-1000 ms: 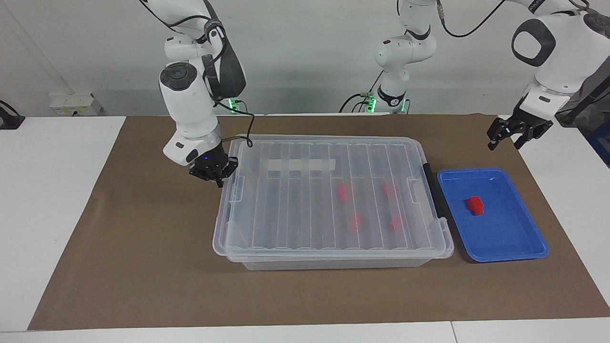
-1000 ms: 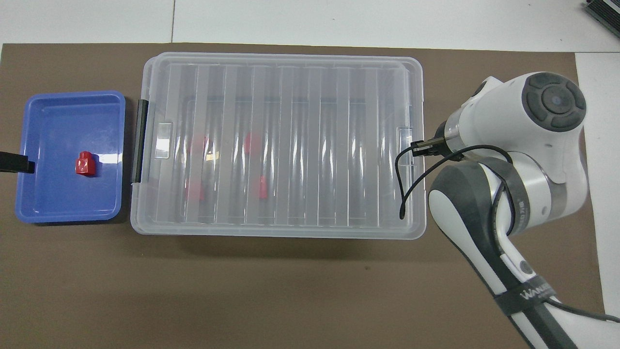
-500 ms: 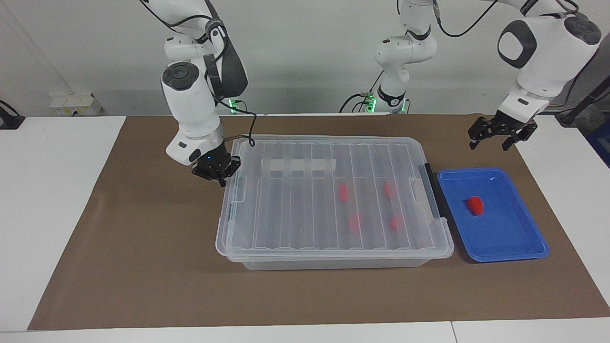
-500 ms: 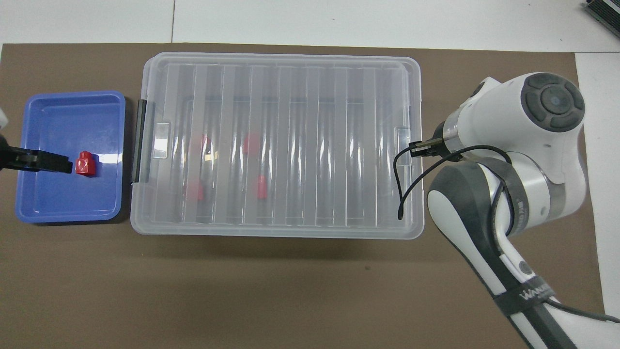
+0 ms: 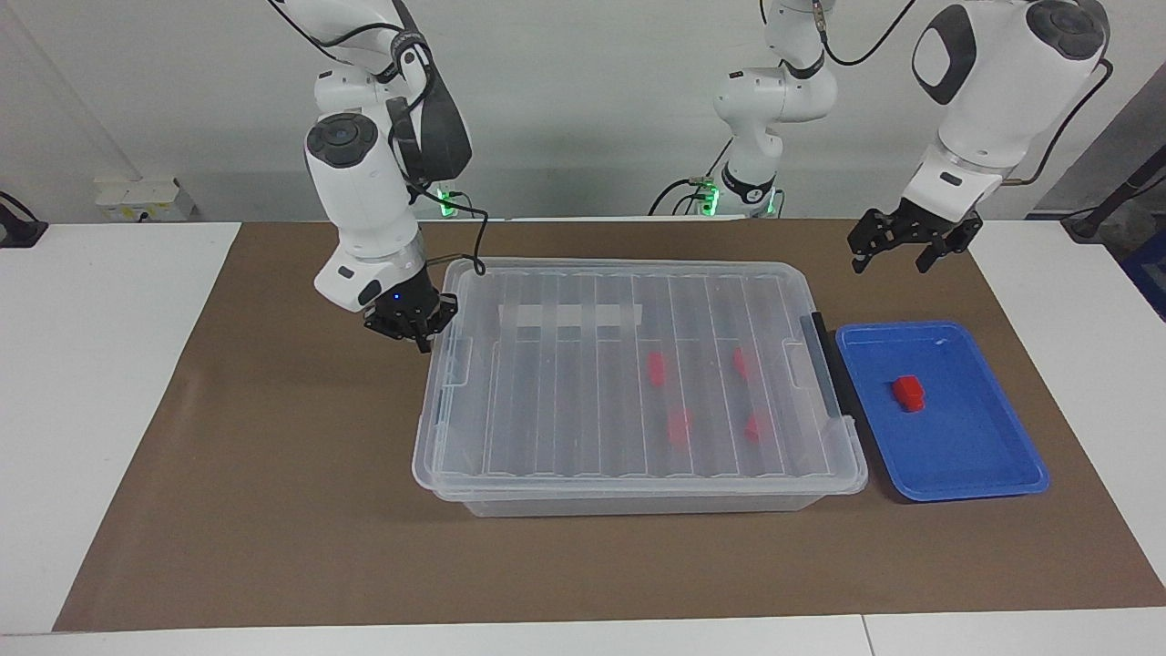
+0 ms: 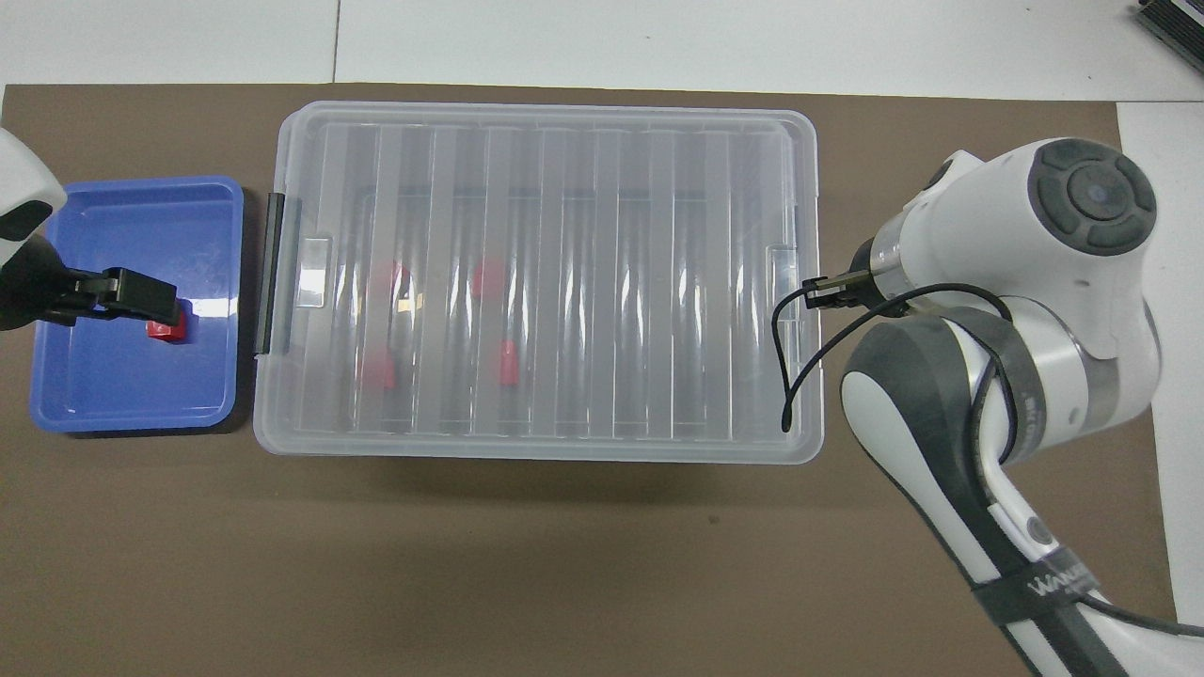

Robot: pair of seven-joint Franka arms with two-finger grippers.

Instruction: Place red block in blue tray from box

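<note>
One red block (image 5: 908, 393) lies in the blue tray (image 5: 966, 456), which sits beside the box's black end clip. The box (image 5: 583, 401) is a clear bin with its ribbed lid on, and several more red blocks (image 5: 677, 425) show through the lid. My left gripper (image 5: 904, 248) is open and empty, raised above the tray. In the overhead view the left gripper (image 6: 150, 299) partly covers the red block (image 6: 171, 329) in the tray (image 6: 122, 226). My right gripper (image 5: 410, 323) is low at the box's other end, by the middle of the lid's end. In the overhead view it shows past its own wrist.
The box (image 6: 564, 188) and tray stand on a brown mat (image 5: 273, 474) over a white table. A black cable (image 6: 785, 357) hangs from the right wrist over the lid's end. A third arm's base (image 5: 751, 182) stands at the robots' end of the table.
The lid, slightly askew a second ago, now lies flat on the bin. My left gripper has swung in from the table's end to above the tray. My right gripper rose slightly.
</note>
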